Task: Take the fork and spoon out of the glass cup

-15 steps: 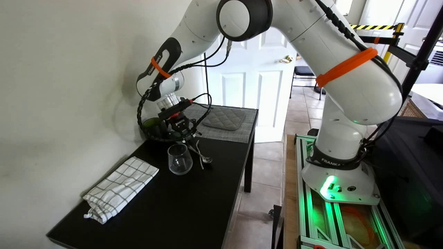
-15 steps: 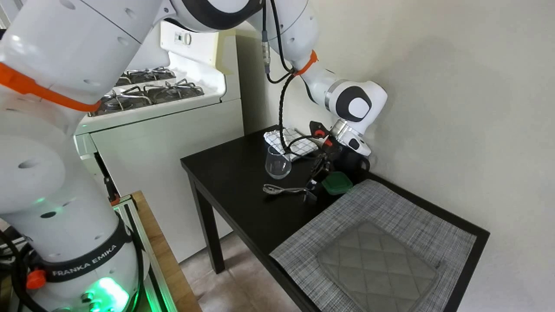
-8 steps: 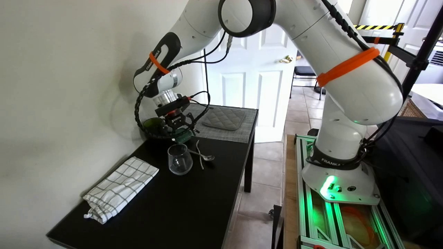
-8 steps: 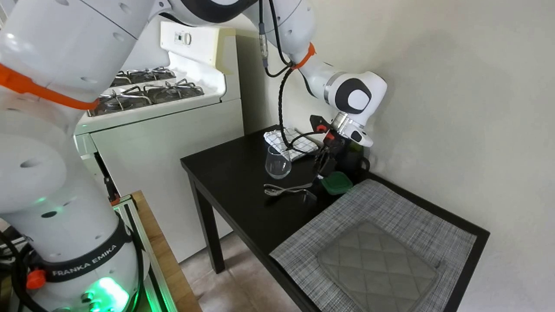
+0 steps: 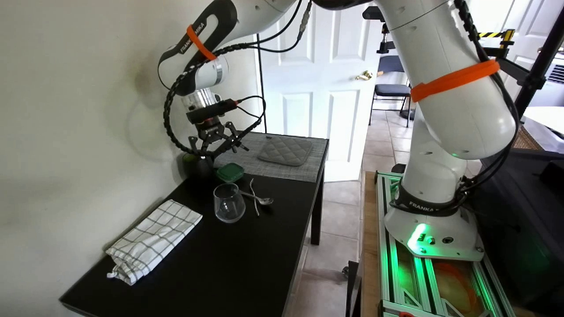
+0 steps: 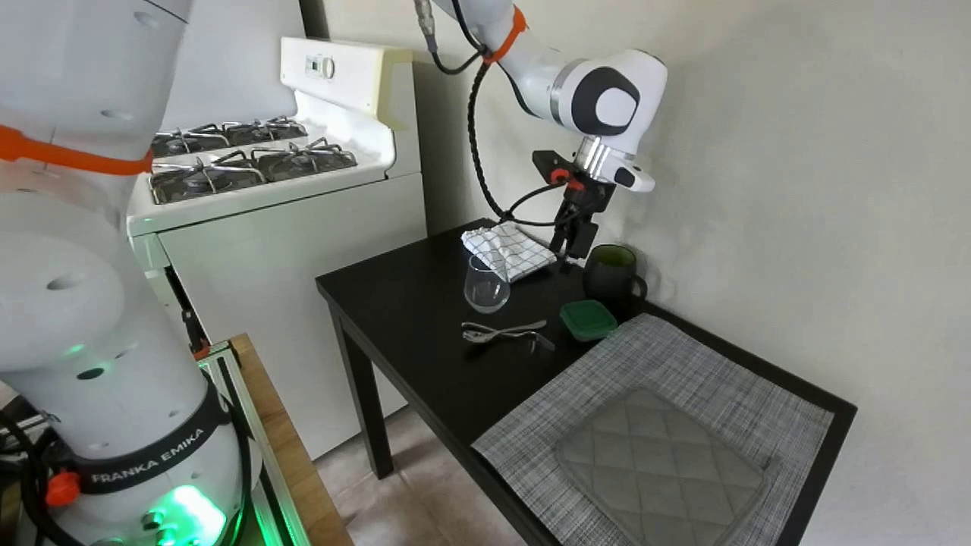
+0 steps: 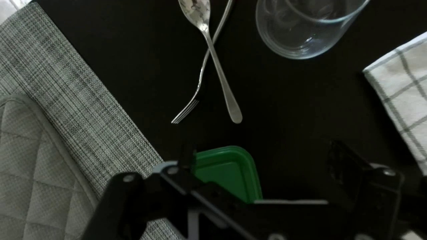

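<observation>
On the black table [image 5: 211, 268], spoon [image 7: 222, 75] crosses fork [image 7: 202, 69] beside glass cup [image 7: 297, 36], end effector [image 7: 262, 160] spread

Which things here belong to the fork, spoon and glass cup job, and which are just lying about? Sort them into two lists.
Belong to the job:
fork
spoon, crossed with it
glass cup, upright
tool, open

Just lying about:
folded checked cloth
dark mug
green-lidded container
quilted pot holder
woven placemat

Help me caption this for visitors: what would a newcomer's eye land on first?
Probably the large white arm in both exterior views, green light glowing at its base. Next, the crossed spoon and fork on the black table beside the clear glass cup. Below them in the wrist view, a green-lidded container.
</observation>
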{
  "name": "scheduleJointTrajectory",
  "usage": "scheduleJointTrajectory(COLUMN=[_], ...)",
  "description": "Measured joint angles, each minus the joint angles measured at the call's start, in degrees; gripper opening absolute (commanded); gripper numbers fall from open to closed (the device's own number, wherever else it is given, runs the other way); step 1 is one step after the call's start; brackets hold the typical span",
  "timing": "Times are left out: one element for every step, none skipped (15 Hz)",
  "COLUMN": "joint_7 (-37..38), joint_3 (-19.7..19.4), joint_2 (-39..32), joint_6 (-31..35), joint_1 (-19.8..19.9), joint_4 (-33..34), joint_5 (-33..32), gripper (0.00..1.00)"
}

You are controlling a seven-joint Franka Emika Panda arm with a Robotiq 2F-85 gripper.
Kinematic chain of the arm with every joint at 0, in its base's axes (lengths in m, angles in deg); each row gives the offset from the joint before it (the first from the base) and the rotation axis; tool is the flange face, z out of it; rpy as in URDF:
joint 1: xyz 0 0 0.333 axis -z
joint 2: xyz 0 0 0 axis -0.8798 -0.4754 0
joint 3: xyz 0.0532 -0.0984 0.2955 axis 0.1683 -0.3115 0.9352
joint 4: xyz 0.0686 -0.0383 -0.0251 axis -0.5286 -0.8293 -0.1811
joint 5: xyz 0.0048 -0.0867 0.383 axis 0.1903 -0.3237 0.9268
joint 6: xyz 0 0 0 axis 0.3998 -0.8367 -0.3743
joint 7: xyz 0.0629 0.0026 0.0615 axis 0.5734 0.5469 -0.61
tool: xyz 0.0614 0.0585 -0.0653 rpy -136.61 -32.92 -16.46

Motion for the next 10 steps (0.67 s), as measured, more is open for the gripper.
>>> scheduleJointTrajectory(joint_7=[-0.5,-1.0,-1.6,-2.1,-2.5,-3.1,-3.6,-4.3,-4.9,-5.6], joint_3=[0.2,0.5,0.7,0.9,1.0,1.2,1.3,1.4,1.5,1.6], joint_2=[2.0,4.0,5.8,7.6,9.3,10.9,12.4,13.8,15.1,16.3], joint_6=[0.0,0.0,0.0,0.0,0.0,0.0,0.0,0.0,0.0,0.0], joint_1=[-0.1,-0.1,-0.1,-0.1,-0.1,-0.1,-0.1,-0.1,-0.1,0.0], joint_4=[-1.1,-2.0,-3.0,-4.0,-4.9,-5.8,-6.7,-7.5,-8.3,-9.1], joint_5=[-0.5,-1.0,-1.4,-1.9,-2.3,-2.7,-3.1,-3.5,-3.8,-4.1], gripper=[1.00,1.00,1.00,1.00,1.00,1.00,1.00,1.00,1.00,1.00])
